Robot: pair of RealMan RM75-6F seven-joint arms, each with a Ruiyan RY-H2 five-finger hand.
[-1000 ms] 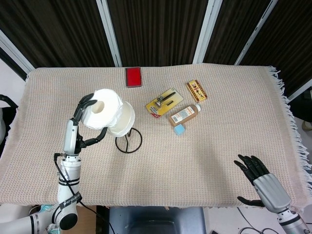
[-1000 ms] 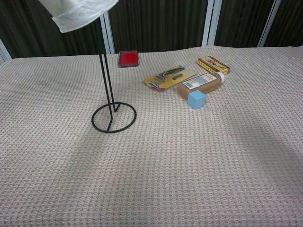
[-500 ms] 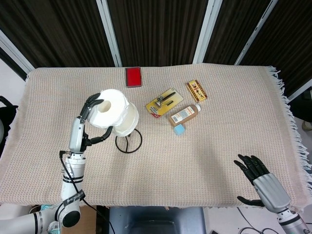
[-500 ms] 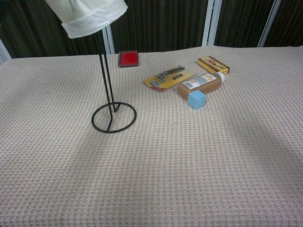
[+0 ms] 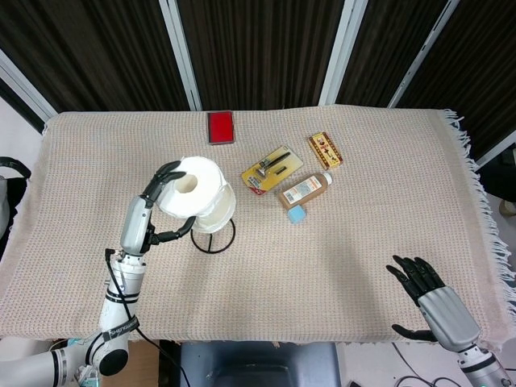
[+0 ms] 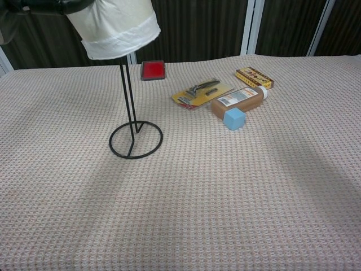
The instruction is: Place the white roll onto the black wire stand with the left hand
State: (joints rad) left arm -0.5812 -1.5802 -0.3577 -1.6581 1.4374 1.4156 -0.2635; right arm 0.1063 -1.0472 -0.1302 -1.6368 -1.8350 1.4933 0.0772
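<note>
While grasped by left robot hand (image 5: 158,203), white roll (image 5: 196,193) atop black wire stand (image 6: 133,114), brown bottle (image 5: 305,189) well apart.

white roll (image 5: 197,193), blk stand (image 6: 135,138), red pad (image 5: 220,126)

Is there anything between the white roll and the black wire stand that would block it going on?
Nothing visible does. The left robot hand holds the white roll right over the black wire stand; the stand's top is hidden behind the roll.
</note>
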